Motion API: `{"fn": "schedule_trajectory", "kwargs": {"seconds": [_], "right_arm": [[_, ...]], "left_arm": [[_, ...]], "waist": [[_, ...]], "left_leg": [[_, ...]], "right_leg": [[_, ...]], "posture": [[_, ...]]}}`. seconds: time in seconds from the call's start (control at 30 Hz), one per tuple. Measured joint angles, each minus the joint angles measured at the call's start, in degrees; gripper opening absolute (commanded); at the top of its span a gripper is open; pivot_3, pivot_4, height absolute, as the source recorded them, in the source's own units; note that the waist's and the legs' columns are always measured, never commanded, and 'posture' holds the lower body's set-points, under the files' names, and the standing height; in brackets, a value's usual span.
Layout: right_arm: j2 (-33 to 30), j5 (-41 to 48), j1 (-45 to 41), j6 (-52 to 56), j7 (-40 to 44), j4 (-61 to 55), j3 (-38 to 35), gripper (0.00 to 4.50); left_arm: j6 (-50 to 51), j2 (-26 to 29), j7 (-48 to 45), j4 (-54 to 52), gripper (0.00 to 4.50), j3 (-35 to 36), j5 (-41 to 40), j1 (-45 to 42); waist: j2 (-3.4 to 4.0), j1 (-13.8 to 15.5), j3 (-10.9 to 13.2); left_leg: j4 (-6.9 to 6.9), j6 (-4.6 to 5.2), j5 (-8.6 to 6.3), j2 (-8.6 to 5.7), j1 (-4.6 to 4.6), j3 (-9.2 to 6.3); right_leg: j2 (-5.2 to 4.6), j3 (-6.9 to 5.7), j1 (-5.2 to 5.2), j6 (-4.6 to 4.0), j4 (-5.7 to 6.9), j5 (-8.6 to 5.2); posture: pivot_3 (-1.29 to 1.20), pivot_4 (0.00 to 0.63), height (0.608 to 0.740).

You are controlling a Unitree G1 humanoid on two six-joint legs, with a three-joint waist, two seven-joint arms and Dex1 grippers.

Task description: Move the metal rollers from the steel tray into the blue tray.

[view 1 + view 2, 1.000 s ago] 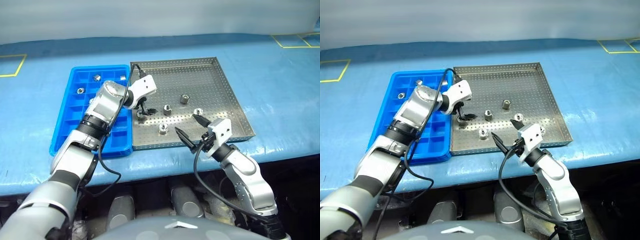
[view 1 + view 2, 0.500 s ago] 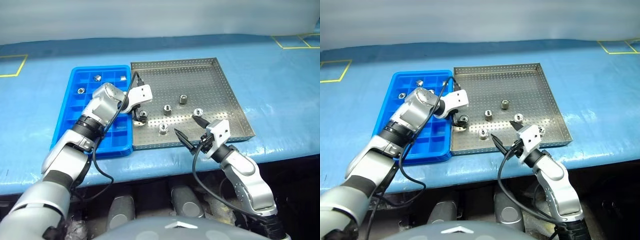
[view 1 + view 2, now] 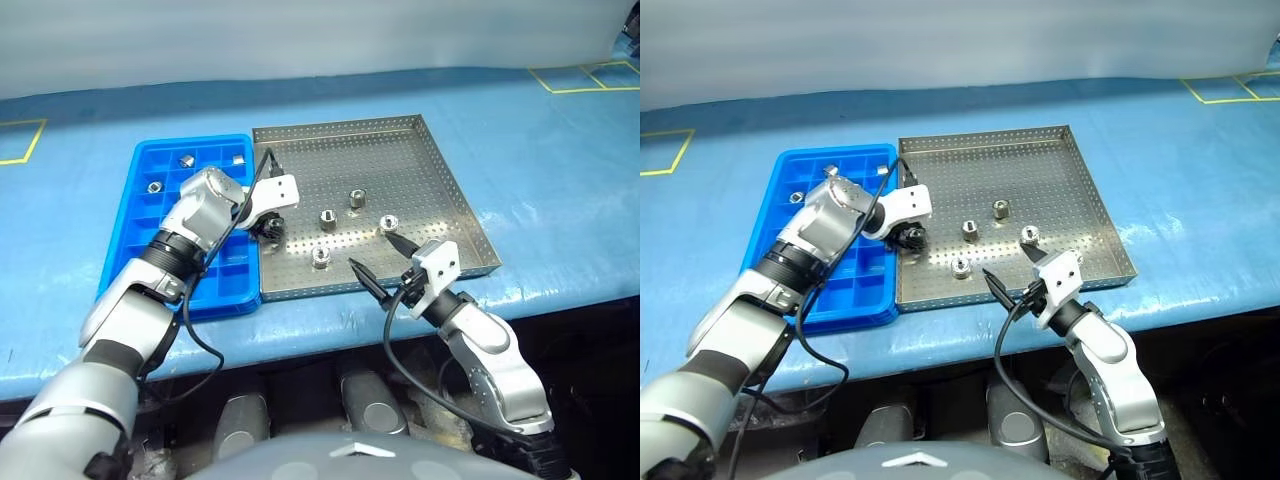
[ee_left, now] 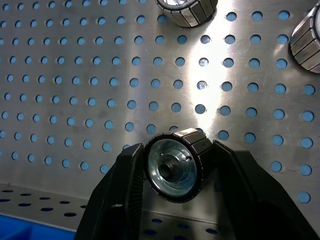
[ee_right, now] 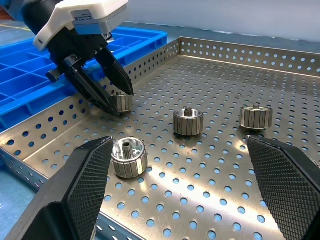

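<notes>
Surface: table [image 3: 560,150] under a wrinkled blue cover with yellow tape squares near its far corners; pale wall behind.
Steel tray: grey perforated sheet [image 3: 440,180], shallow, square, low rims, touching the blue tray's side.
Blue tray: glossy plastic grid [image 3: 130,260] of small square cells; three rollers sit in far cells.
Metal rollers: short shiny ribbed cylinders with hollow centres; five lie loose on the steel tray, such as one [image 3: 321,256] near the front rim.
Left gripper: [image 4: 172,167] clenched on a roller [image 4: 174,161] at the steel tray's edge nearest the blue tray.
Right gripper: [image 3: 375,258] spread wide, empty, over the steel tray's front rim.
</notes>
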Motion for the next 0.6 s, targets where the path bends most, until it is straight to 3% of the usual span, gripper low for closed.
{"fn": "schedule_trajectory", "kwargs": {"seconds": [0.33, 0.5, 0.6], "right_arm": [[0.02, -0.06, -0.02, -0.01, -0.01, 0.06, -0.01, 4.5], [0.02, -0.08, -0.04, -0.05, -0.01, 0.2, 0.0, 4.5], [0.04, -0.11, -0.3, -0.1, 0.14, 0.82, 0.05, 4.5]], "left_arm": [[0.67, -1.5, 2.67, 0.73, 1.9, 2.67, -0.71, 0.29], [4.85, -6.78, 15.78, -1.92, 1.9, 14.89, -6.66, 3.24], [5.89, -11.17, 28.47, -11.87, 1.9, 25.11, -9.33, 7.2]], "waist": [[0.04, 0.07, -0.07], [-0.17, 0.15, 0.08], [-0.17, 0.22, 0.09]], "left_leg": [[0.05, 0.06, 0.0, -0.01, 0.05, 0.13], [0.09, 0.07, 0.0, -0.02, -0.26, 0.12], [0.07, 0.13, -0.06, 0.0, -0.57, 0.1]], "right_leg": [[0.0, 0.17, 0.02, 0.11, -0.02, 0.06], [-0.01, 0.18, -0.25, 0.44, -0.04, 0.26], [-0.02, 0.2, -0.54, 0.53, -0.09, 0.34]], "posture": [[-0.19, 0.15, 0.74], [-0.18, 0.15, 0.74], [-0.14, 0.15, 0.74]]}}
